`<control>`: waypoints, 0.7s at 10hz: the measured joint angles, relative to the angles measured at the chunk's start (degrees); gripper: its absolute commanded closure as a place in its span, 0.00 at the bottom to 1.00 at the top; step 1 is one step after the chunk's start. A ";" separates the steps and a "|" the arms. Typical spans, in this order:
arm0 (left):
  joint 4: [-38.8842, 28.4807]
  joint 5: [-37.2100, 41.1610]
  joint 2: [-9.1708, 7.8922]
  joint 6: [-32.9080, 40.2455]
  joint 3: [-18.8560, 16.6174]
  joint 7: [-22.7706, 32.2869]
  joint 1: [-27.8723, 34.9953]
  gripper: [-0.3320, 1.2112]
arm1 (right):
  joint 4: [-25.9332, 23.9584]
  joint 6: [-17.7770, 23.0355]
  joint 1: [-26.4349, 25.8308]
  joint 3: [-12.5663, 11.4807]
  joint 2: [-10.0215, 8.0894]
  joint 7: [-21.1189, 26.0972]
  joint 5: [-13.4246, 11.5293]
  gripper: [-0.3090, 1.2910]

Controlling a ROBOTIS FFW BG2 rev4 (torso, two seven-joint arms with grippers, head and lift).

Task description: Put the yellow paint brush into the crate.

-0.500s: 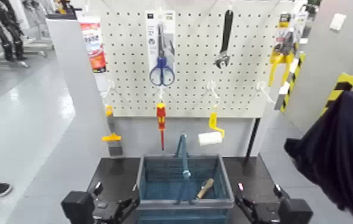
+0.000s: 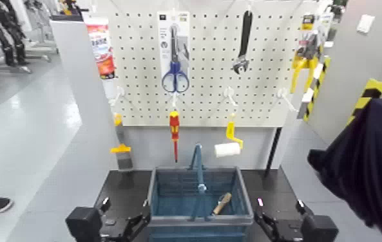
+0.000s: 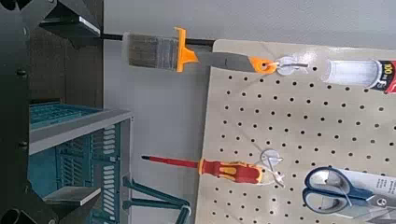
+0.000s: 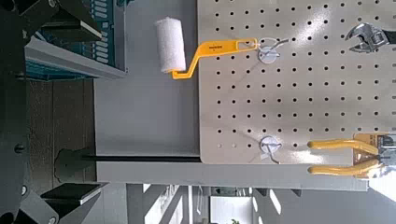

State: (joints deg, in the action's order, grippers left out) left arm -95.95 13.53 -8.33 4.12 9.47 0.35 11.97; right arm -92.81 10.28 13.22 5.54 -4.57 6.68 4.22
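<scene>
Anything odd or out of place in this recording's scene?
Mostly orderly. The one oddity: a wooden-handled tool lies aslant inside the crate, while the paint brush, screwdriver and roller hang from hooks. Nothing looks spilled or damaged.

basket (image 2: 201,221) before pegboard (image 2: 143,64) | scissors (image 2: 175,77) left of wrench (image 2: 243,48)

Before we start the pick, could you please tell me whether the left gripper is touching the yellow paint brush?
Apart: the left wrist view shows plain wall between the left gripper and the brush.
</scene>
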 measured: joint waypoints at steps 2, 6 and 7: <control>-0.03 0.00 0.11 0.00 -0.31 0.00 0.19 0.28 | 0.02 0.00 0.04 0.00 0.07 0.00 0.00 0.29; -0.50 0.49 0.85 -3.61 -5.21 -9.40 -0.54 0.28 | 0.09 -0.28 -0.04 0.17 0.09 0.00 0.00 0.28; -0.57 -0.12 1.21 -5.37 -7.37 -12.95 -1.46 0.28 | 0.09 -0.38 -0.04 0.18 0.09 0.00 0.00 0.28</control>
State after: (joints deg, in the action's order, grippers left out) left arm -96.51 13.42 -7.12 -1.25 2.09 -12.60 10.52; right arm -92.72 9.90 13.18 5.71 -4.48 6.68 4.22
